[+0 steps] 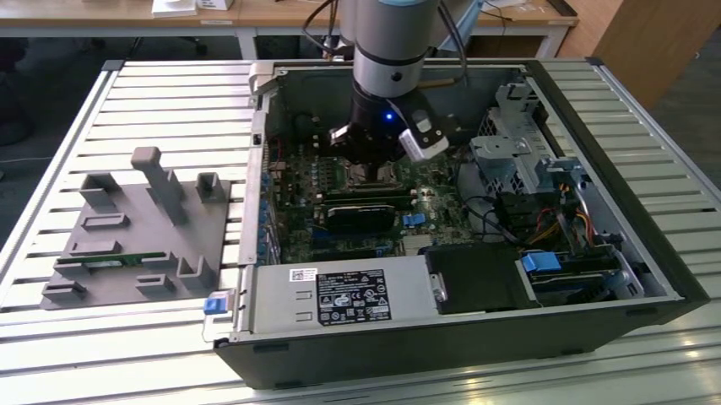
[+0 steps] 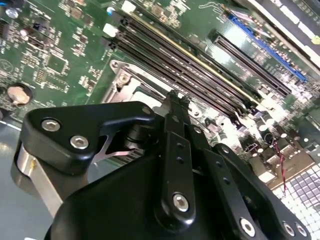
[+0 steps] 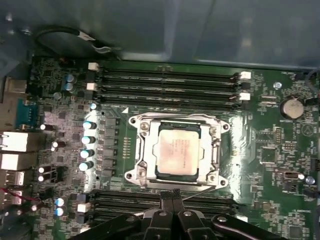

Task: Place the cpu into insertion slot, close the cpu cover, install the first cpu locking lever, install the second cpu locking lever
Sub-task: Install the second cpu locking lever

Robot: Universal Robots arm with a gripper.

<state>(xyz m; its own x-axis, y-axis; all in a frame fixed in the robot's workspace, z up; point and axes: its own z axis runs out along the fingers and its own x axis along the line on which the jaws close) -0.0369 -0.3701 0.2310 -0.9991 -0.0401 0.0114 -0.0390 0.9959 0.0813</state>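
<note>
Pressing beside the cpu cover [image 3: 177,150] — gripper [image 3: 171,196] fingers together, empty — cpu [image 3: 176,150] seated; best kept low against the lever wire [image 3: 200,192].

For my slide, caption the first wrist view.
Gripper poised beside the cpu cover closed over the seated cpu.

I see the cpu [image 3: 176,152] as a pale, brushed metal face with a dull sheen, framed by the cpu cover [image 3: 177,121], bright silvery sheet metal. The circuit board [image 3: 260,150] around them looks glossy green. My gripper [image 2: 175,100] is matt black with shiny steel screws. The slatted table [image 1: 101,101] reads as smooth pale metal.
</note>
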